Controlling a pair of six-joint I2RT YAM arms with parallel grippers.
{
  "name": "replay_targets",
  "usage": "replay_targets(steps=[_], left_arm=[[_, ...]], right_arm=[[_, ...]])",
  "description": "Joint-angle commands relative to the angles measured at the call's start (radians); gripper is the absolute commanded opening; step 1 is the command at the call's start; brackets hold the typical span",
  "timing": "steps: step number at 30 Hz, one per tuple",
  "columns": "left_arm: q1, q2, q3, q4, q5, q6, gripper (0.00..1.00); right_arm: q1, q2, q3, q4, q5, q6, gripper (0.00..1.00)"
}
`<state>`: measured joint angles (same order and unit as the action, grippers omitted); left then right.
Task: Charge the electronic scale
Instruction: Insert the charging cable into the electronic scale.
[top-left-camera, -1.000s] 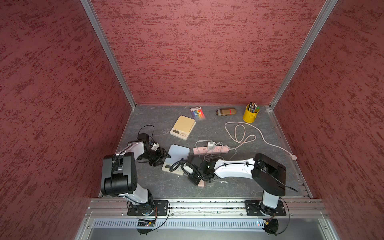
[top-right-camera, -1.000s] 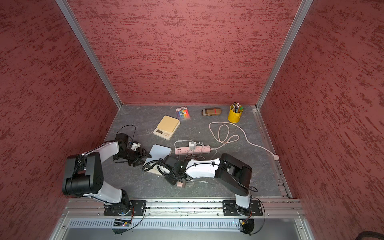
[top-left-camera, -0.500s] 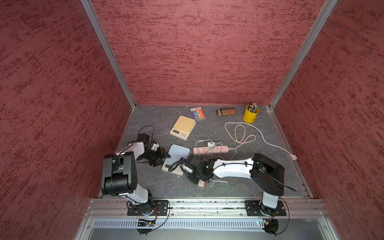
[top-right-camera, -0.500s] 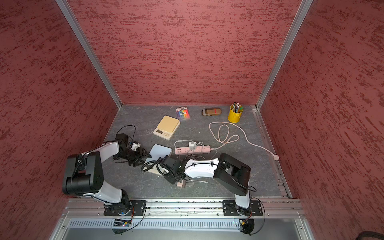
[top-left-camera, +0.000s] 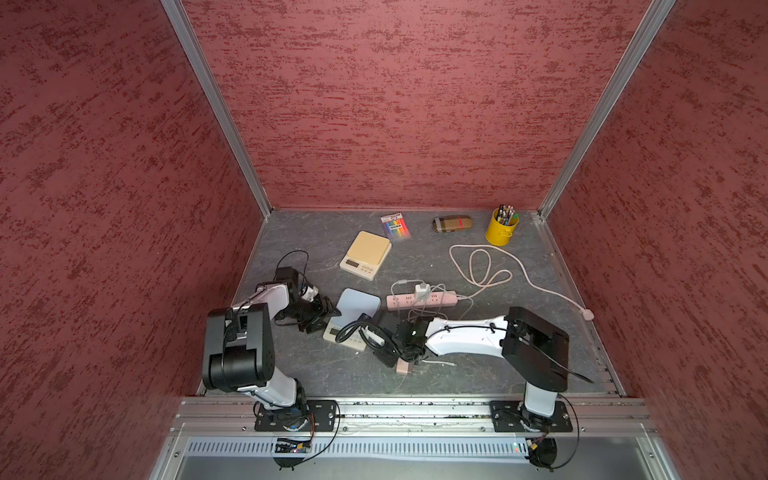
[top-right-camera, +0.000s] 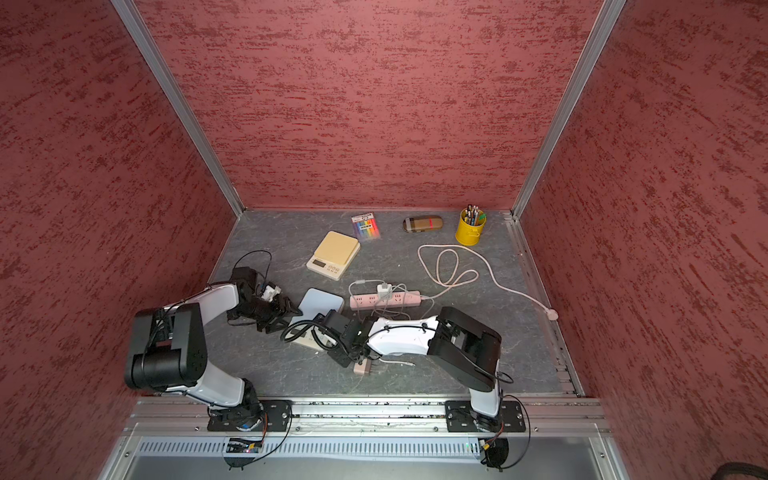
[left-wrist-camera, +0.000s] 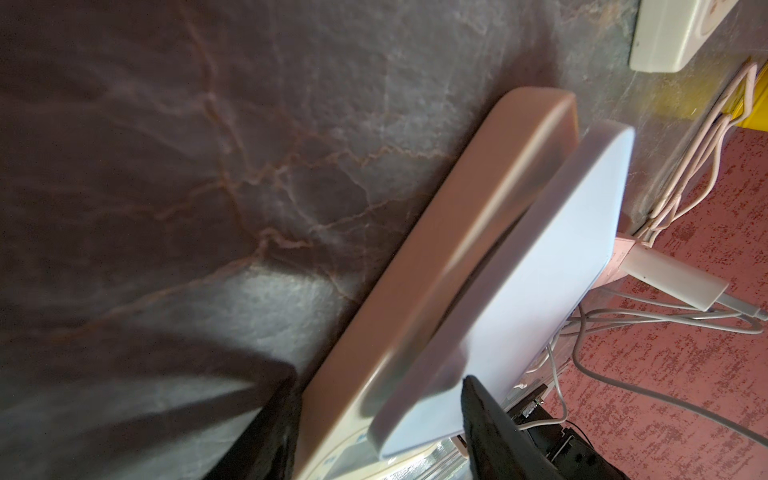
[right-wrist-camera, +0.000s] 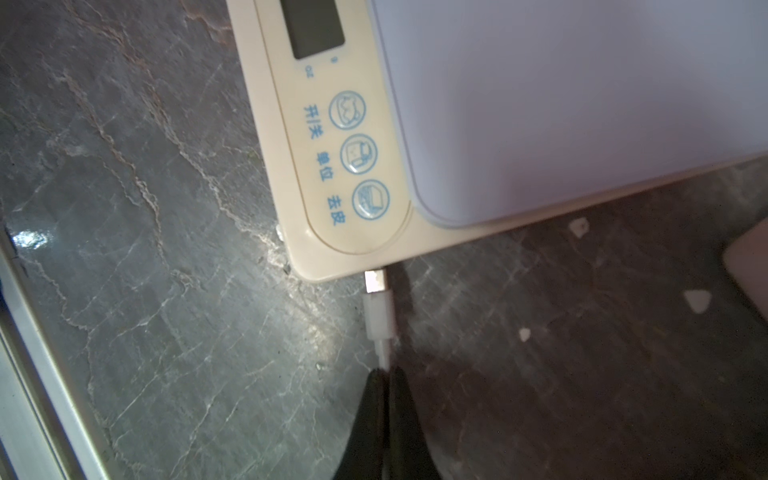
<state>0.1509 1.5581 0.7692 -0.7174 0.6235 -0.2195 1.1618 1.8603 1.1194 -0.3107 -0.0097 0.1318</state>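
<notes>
The electronic scale (top-left-camera: 357, 305) (top-right-camera: 322, 303), a cream base with a pale blue platform, lies at the front middle of the table. My left gripper (top-left-camera: 322, 313) (left-wrist-camera: 376, 378) reaches its left edge and is part open around that edge, with one finger (left-wrist-camera: 490, 424) on the platform and the other finger (left-wrist-camera: 257, 419) by the base. My right gripper (right-wrist-camera: 386, 372) (top-left-camera: 374, 343) is shut on a white charging cable. The cable's connector (right-wrist-camera: 378, 307) points at the scale (right-wrist-camera: 345, 166), its metal tip meeting the side wall near the button corner.
A second beige scale (top-left-camera: 365, 254) sits further back. To the right of the task scale lies a pink power strip (top-left-camera: 432, 300) with a white charger (top-left-camera: 420, 289) plugged in. A pink plug (top-left-camera: 402, 367) lies in front. At the back right are a looped pink cable (top-left-camera: 482, 266) and a yellow pen cup (top-left-camera: 501, 228).
My right arm has crept a little to the left, bringing the connector closer to the scale. The left arm has stayed put on the scale's edge.
</notes>
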Motion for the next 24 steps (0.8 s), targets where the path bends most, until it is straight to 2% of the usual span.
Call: replay_targets(steps=[1,24], left_arm=[[-0.014,0.009,-0.004,-0.011,0.016,0.003,0.62],[-0.023,0.016,-0.005,-0.013,0.013,0.0,0.62]], right_arm=[[0.004,-0.003,0.028,0.032,0.018,0.022,0.0],[0.004,-0.027,-0.014,0.058,0.062,0.048,0.0]])
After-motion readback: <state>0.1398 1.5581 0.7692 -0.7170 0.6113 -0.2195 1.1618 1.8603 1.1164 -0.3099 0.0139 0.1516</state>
